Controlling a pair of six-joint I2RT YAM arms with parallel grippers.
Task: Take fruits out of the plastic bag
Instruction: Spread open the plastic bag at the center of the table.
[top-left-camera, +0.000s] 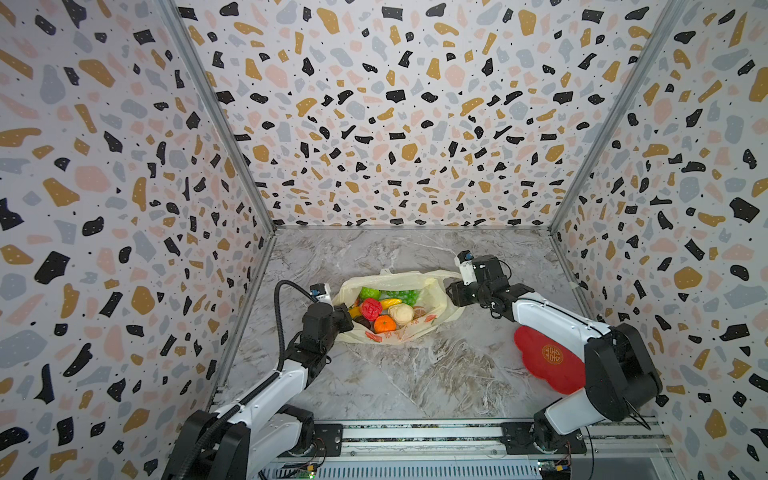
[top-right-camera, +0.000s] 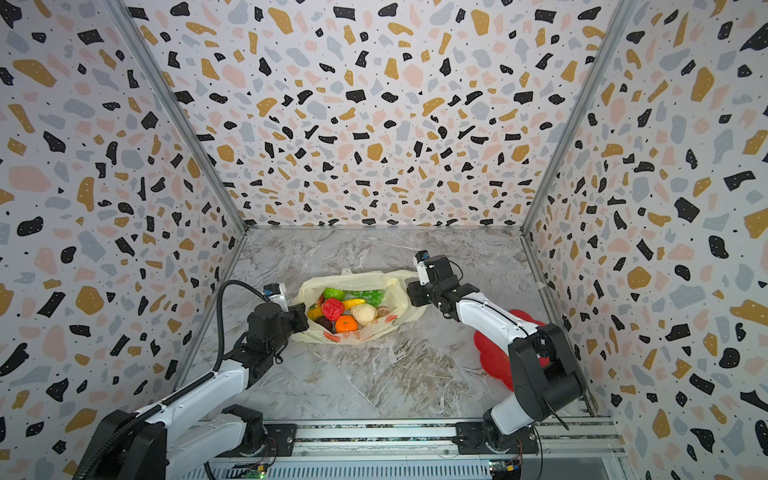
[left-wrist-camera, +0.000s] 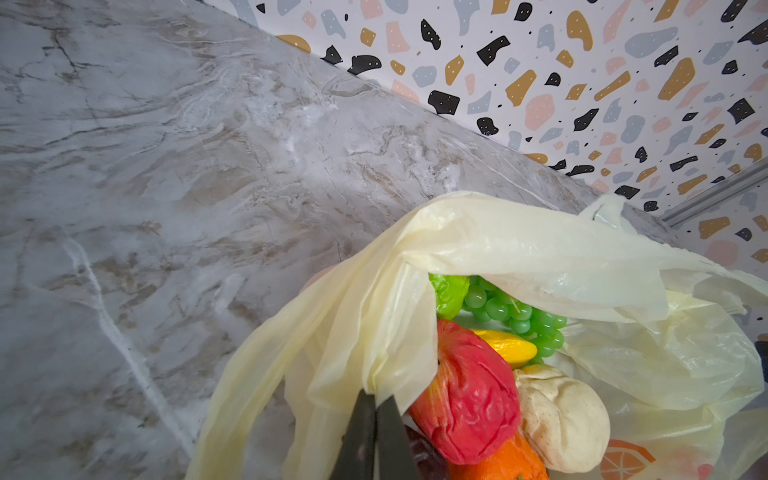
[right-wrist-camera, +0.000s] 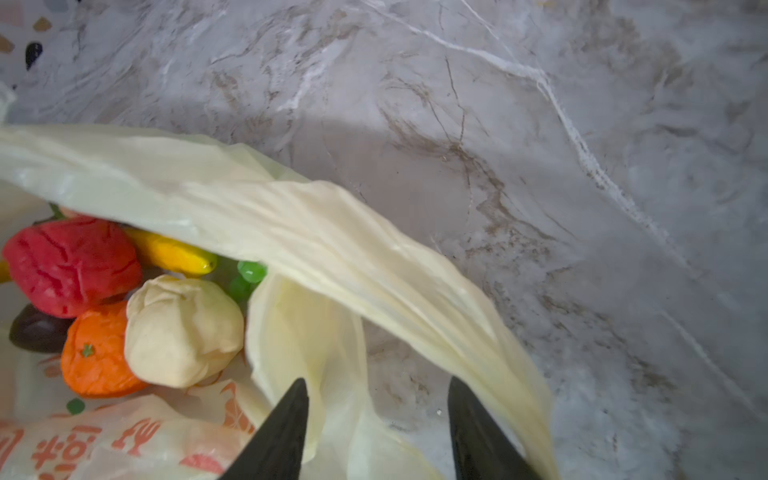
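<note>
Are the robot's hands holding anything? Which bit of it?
The left hand pinches the bag by the edge of its opening. The right hand is open with bag plastic between its fingers, gripping nothing.

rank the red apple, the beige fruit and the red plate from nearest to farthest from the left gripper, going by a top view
In a top view, from the left gripper, which pinches the plastic bag at its rim:
1. red apple: right beside the gripper, inside the bag.
2. beige fruit: beyond the apple, mid-bag.
3. red plate: far off, outside the bag, on the robot's right side.
</note>
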